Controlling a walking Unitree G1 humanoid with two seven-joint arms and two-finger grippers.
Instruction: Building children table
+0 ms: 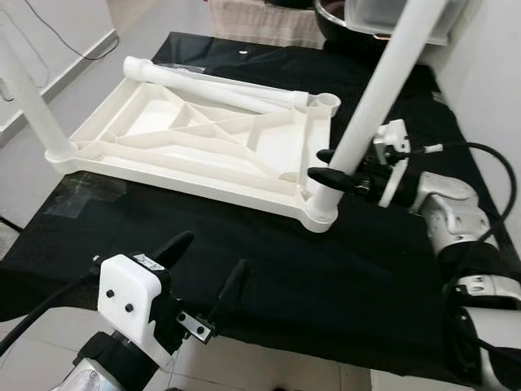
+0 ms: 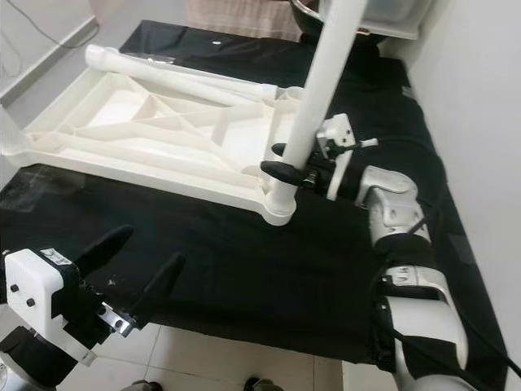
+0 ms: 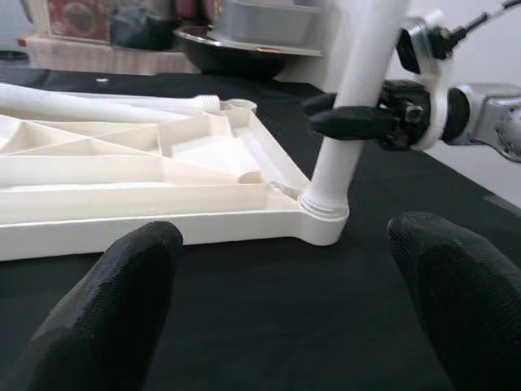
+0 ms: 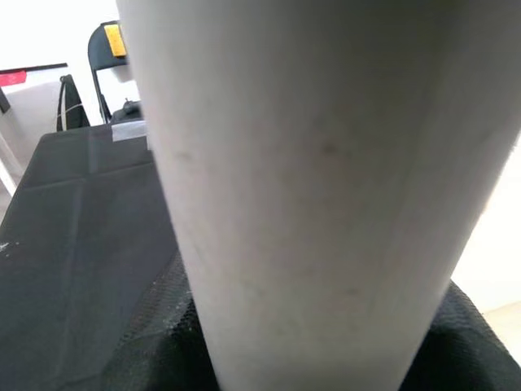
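I saw a black cloth-covered bench (image 1: 269,269) carrying everything, its near edge running along a pale tiled floor (image 1: 269,371). At the far edge of the bench sat a dark round bowl with a glossy rim (image 1: 346,24), and a translucent grey plastic container (image 1: 399,16) rested on top of it. Beside that, just beyond the far edge, I could make out a beige striped fabric piece (image 1: 252,20). A thin dark cable (image 1: 57,37) trailed along the wall past the bench's far left corner. Through the right wrist camera I noticed a black folding chair (image 4: 110,69) standing behind the bench, with something yellow (image 4: 116,39) on its backrest.
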